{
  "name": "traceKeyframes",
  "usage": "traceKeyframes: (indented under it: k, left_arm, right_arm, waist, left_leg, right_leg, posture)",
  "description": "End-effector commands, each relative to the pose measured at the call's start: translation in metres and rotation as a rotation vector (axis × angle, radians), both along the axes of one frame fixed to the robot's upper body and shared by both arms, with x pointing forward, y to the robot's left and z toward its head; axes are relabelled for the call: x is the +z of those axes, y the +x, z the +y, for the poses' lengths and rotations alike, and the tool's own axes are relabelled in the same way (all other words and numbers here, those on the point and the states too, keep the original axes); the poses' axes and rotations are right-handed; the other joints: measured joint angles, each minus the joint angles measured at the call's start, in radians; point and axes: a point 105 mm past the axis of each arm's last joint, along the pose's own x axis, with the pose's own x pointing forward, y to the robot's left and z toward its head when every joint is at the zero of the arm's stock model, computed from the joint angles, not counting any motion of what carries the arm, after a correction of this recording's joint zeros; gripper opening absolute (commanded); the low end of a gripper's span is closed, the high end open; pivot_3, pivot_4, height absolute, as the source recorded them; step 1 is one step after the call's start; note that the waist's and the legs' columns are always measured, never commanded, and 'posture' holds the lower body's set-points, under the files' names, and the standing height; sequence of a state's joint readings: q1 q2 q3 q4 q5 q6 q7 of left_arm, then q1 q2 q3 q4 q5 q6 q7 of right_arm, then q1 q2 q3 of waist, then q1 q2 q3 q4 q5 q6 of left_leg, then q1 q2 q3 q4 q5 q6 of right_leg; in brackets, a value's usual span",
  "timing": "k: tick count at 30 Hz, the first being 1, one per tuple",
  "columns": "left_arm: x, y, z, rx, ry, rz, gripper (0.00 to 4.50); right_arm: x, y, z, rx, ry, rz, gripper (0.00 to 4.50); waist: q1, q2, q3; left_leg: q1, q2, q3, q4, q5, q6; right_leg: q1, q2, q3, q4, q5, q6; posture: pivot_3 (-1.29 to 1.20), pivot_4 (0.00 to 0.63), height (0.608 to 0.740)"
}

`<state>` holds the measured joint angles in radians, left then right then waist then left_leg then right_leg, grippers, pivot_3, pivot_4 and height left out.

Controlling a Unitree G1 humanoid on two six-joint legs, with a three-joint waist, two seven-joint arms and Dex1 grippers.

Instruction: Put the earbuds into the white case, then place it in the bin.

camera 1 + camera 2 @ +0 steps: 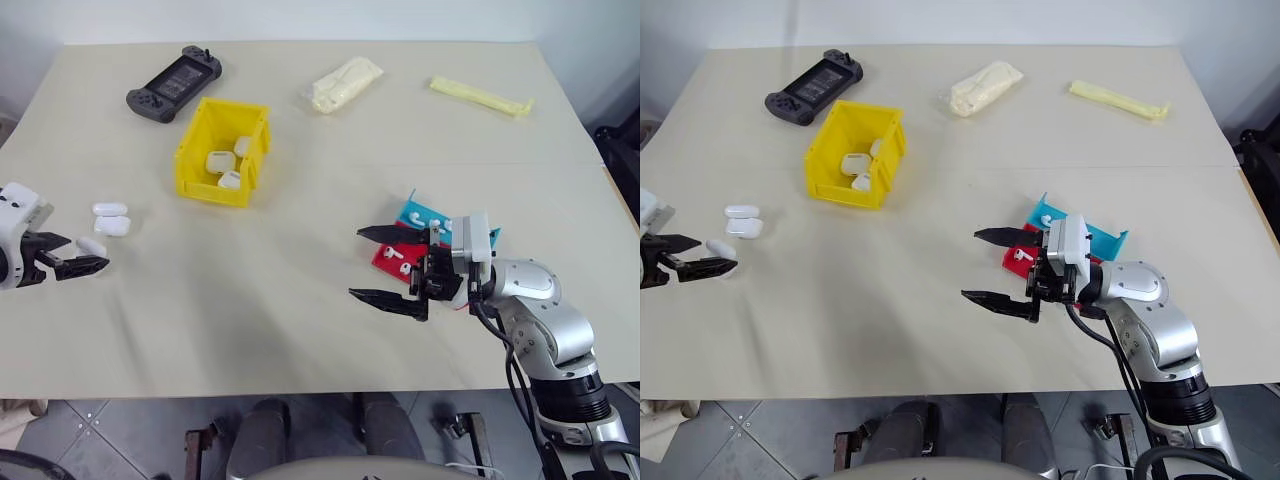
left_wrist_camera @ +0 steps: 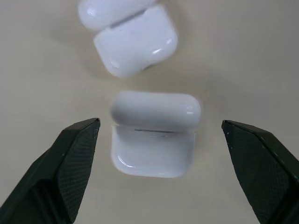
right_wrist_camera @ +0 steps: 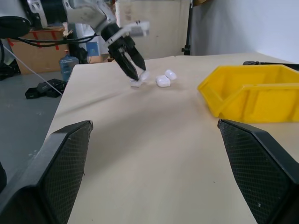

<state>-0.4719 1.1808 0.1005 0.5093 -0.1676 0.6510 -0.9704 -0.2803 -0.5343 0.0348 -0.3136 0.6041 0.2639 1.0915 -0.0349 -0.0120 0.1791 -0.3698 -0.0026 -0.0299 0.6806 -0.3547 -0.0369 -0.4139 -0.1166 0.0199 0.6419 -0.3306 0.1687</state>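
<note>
One white case (image 2: 154, 135) lay open between the spread fingers of the left gripper (image 1: 72, 254), untouched. Right gripper (image 1: 392, 267) hung open too, well apart from it.

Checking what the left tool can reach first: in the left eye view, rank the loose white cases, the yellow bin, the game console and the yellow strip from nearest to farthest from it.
1. Loose white cases, on the table right beside the left tool.
2. Yellow bin, further in, toward the table's middle.
3. Game console, beyond the bin near the far edge.
4. Yellow strip, far corner on the robot's right.
</note>
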Motion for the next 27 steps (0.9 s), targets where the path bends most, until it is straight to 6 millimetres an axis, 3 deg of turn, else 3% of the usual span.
traceKeyframes:
  k: [1, 9, 15, 27]
  left_arm:
    - [0.002, 0.004, 0.011, 0.034, 0.038, 0.027, 4.44]
    - [-0.002, 0.019, 0.0, -0.02, 0.025, 0.052, 4.44]
    - [-0.008, 0.01, 0.012, 0.048, 0.074, 0.133, 4.44]
    - [-0.01, 0.003, 0.012, 0.122, 0.052, 0.152, 4.44]
  right_arm:
    - [0.01, -0.005, 0.0, -0.005, 0.018, -0.046, 4.5]
    - [0.01, -0.006, 0.0, -0.018, 0.02, -0.047, 4.5]
    - [0.012, -0.005, -0.002, -0.029, 0.018, -0.053, 4.5]
    - [0.012, -0.002, 0.0, -0.017, 0.021, -0.052, 4.5]
  waist:
    - [0.002, 0.0, 0.0]
    - [0.006, 0.0, 0.0]
    - [0.003, 0.0, 0.0]
    - [0.001, 0.0, 0.0]
  left_leg:
    - [0.0, 0.0, 0.0, 0.0, 0.0, 0.0]
    - [0.0, 0.0, -0.001, 0.002, 0.0, 0.0]
    - [0.0, 0.0, -0.001, 0.002, 0.0, 0.0]
    - [0.001, 0.001, 0.0, 0.002, 0.0, 0.0]
  right_leg:
    - [0.0, 0.0, -0.001, 0.0, 0.0, 0.0]
    - [0.001, -0.002, -0.007, 0.001, 0.0, 0.0]
    - [0.001, -0.003, -0.009, 0.001, 0.0, -0.001]
    - [0.001, -0.003, -0.009, 0.002, 0.0, -0.001]
  posture:
    - [0.0, 0.15, 0.74]
    - [0.0, 0.15, 0.74]
    - [0.0, 0.15, 0.74]
    - [0.0, 0.15, 0.74]
